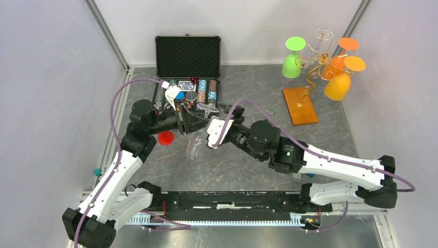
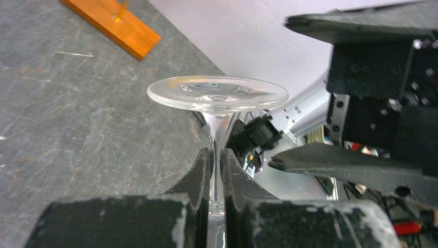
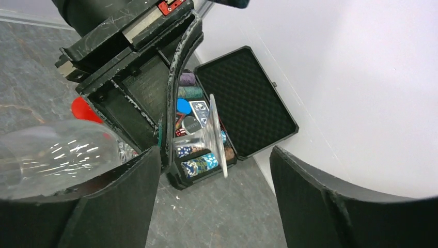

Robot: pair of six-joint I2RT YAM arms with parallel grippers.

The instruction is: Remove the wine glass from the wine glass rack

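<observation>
In the left half of the top view, my left gripper (image 2: 216, 164) is clenched on the stem of the clear wine glass (image 2: 217, 93). The left wrist view shows the glass's foot just beyond the fingertips. The glass sits at the centre of the frame, below the open black case (image 1: 188, 57) and well apart from the rack. Its bowl is clear of the table.

Just right of it, my right gripper (image 3: 214, 153) has its fingers spread wide, one on each side of the foot and touching nothing.

At the upper right, the wine glass rack (image 1: 299, 106) stands with other glasses (image 1: 338, 82) hanging on it.

I judge the lift-off done and a handover or set-down in hand. Next I'd need the right fingers to get a firm hold before the left lets go.
</observation>
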